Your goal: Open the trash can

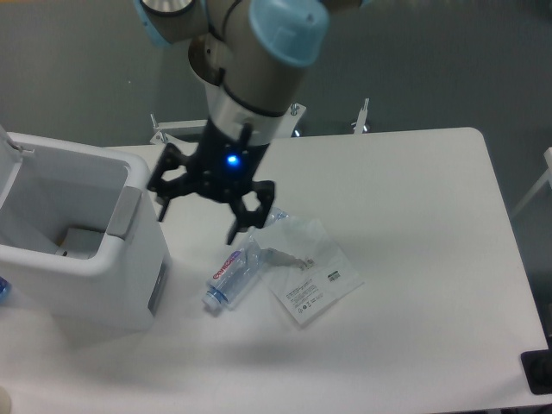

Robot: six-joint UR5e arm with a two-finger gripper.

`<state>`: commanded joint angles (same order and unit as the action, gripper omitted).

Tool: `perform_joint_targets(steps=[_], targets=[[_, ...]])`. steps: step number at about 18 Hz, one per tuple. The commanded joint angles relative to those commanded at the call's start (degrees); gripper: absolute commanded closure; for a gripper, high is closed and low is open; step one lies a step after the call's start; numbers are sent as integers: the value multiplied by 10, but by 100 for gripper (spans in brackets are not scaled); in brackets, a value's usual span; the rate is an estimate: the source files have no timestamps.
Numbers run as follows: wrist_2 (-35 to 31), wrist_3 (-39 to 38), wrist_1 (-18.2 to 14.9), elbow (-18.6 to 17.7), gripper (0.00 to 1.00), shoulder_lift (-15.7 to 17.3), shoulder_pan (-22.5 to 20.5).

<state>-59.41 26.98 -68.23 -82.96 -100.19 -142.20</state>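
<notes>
The trash can (129, 285) is a large white boxy bin at the left edge of the table. Its top stands open, and the lid (10, 168) is tipped up at the far left. I can see inside it, where a small cardboard-like item (73, 239) lies. A grey push bar (126, 211) runs along its right rim. My gripper (197, 224) hangs just right of that rim, high above the table, open and holding nothing. Its left finger (162, 207) is close to the push bar.
A clear plastic water bottle (231, 276) with a red label lies on the table below the gripper. A clear plastic bag with a printed label (312, 280) lies to its right. A dark object (539, 371) sits at the table's lower right corner.
</notes>
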Motion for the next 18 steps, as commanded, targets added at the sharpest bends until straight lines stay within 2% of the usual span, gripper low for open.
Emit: perform_joint_targets(steps=[2, 3, 4, 8, 11, 18], targets=[[-14, 10, 34, -3, 0, -5, -12], [-37, 21, 39, -4, 0, -10, -27], [-80, 44, 39, -16, 0, -11, -44], [-211, 151, 41, -65, 0, 4, -51], [-261, 206, 48, -103, 0, -6, -92], [-287, 419, 51, -66, 0, -97, -145]])
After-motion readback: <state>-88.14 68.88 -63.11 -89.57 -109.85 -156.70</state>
